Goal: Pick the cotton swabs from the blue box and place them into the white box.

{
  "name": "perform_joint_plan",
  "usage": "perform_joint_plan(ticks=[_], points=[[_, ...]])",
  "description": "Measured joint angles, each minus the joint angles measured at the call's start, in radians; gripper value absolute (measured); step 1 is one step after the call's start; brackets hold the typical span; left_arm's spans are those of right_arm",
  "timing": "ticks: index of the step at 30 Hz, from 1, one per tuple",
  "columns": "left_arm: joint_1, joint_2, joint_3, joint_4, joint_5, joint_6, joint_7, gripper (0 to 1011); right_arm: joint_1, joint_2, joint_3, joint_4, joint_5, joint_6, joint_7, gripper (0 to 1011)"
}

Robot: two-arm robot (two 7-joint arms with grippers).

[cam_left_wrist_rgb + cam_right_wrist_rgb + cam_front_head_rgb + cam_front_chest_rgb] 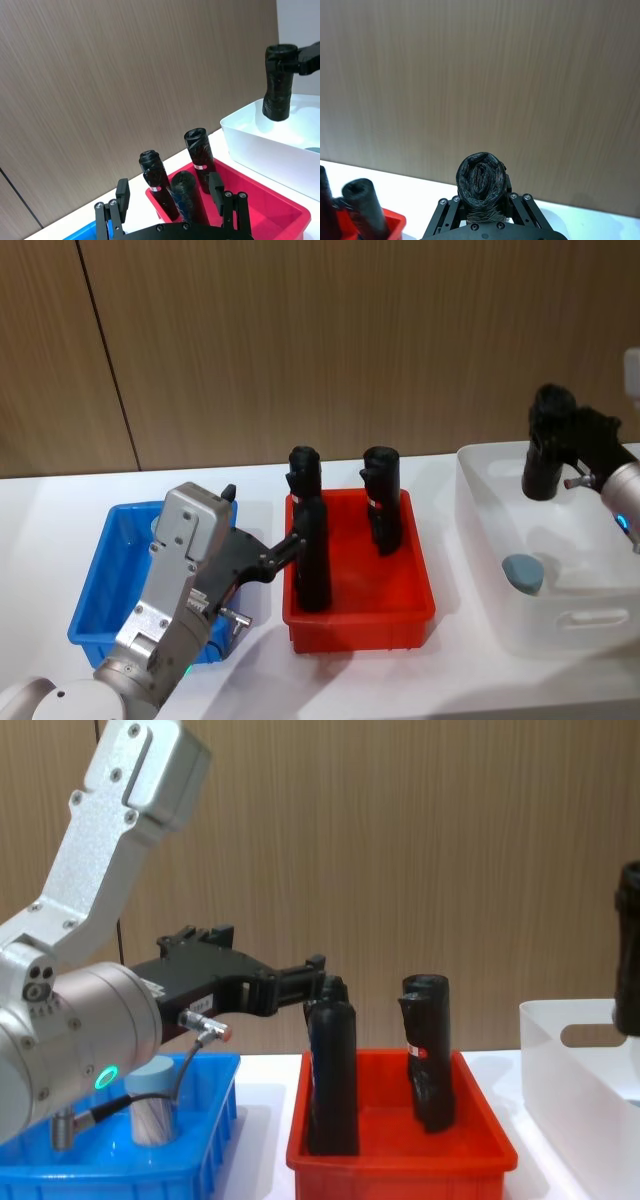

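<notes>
The left gripper (325, 990) reaches over the red bin (358, 615), its fingers open at a tall black roll (333, 1075) standing upright at that bin's left side. One cotton swab jar (152, 1112) stands upright in the blue box (105, 585), beneath and behind this arm, so the left is nearer. The right gripper (572, 455) grasps another black roll (547, 445) above the white box (560, 625), where a second jar (523, 572) lies.
</notes>
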Motion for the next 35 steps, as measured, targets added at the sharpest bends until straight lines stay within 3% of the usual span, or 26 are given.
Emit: perform_joint_plan(ticks=[12, 18, 28, 32, 35], points=[[0.000, 0.000, 0.000, 0.000, 0.000, 0.000, 0.000, 1004, 0.052, -0.013, -0.003, 0.155, -0.007, -0.027, 0.008, 387], [0.000, 0.000, 0.000, 0.000, 0.000, 0.000, 0.000, 1004, 0.064, -0.016, -0.003, 0.192, -0.005, -0.038, 0.016, 568], [0.000, 0.000, 0.000, 0.000, 0.000, 0.000, 0.000, 1004, 0.061, -0.011, 0.005, 0.193, 0.008, -0.057, 0.042, 891], [0.000, 0.000, 0.000, 0.000, 0.000, 0.000, 0.000, 1004, 0.056, -0.009, 0.008, 0.184, 0.014, -0.062, 0.051, 987], [0.000, 0.000, 0.000, 0.000, 0.000, 0.000, 0.000, 1004, 0.053, -0.007, 0.009, 0.179, 0.016, -0.065, 0.056, 1001]])
